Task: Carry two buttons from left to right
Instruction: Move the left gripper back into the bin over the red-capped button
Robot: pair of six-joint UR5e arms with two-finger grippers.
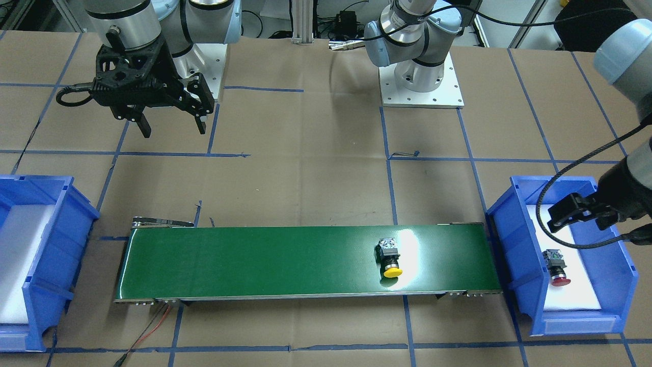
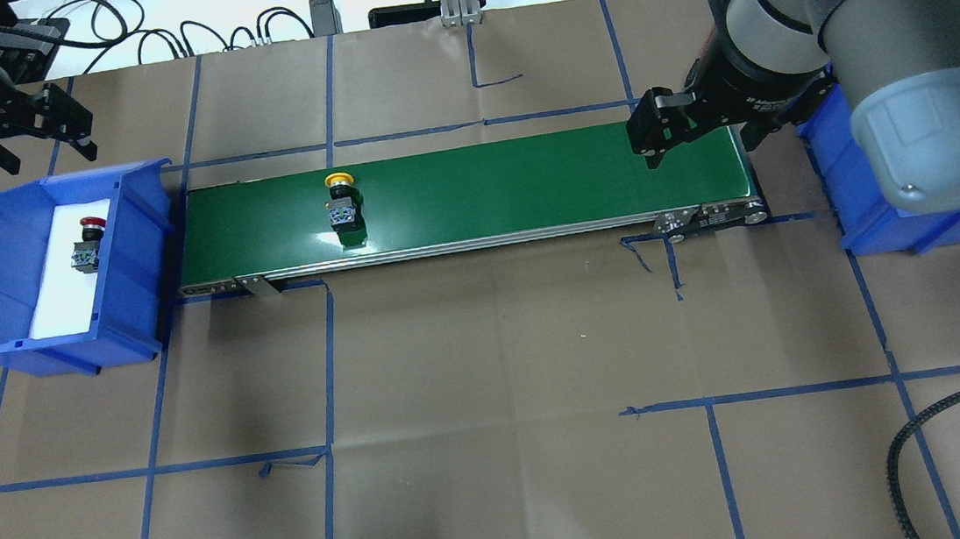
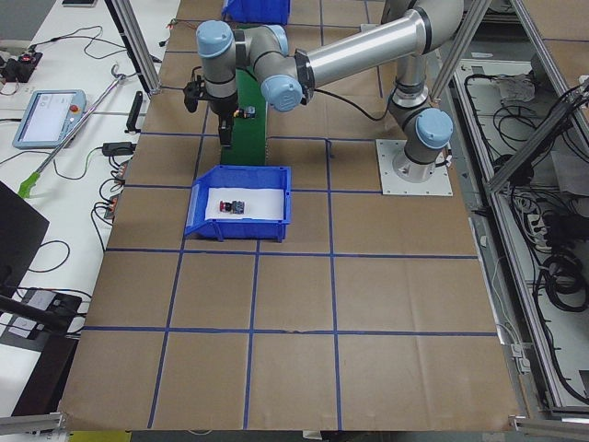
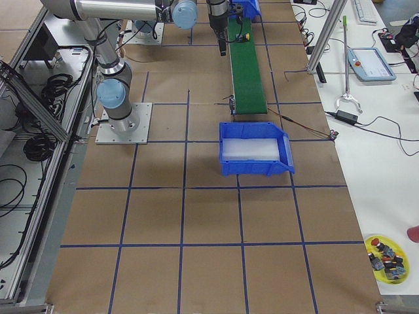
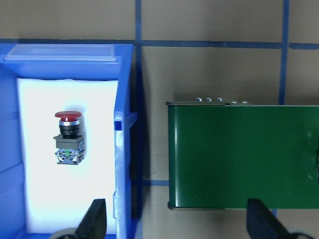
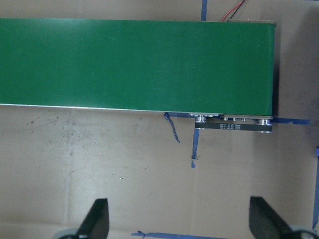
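The yellow-capped button lies on its side on the green conveyor belt, toward the belt's left end; it also shows in the front view. The red-capped button lies on the white foam in the left blue bin, and shows in the left wrist view. My left gripper is open and empty above the bin's far edge. My right gripper is open and empty above the table beside the belt's right end.
A second blue bin with white foam stands past the belt's right end, largely hidden by my right arm in the overhead view. Brown paper with blue tape lines covers the table. Red and black wires trail from the belt's right end.
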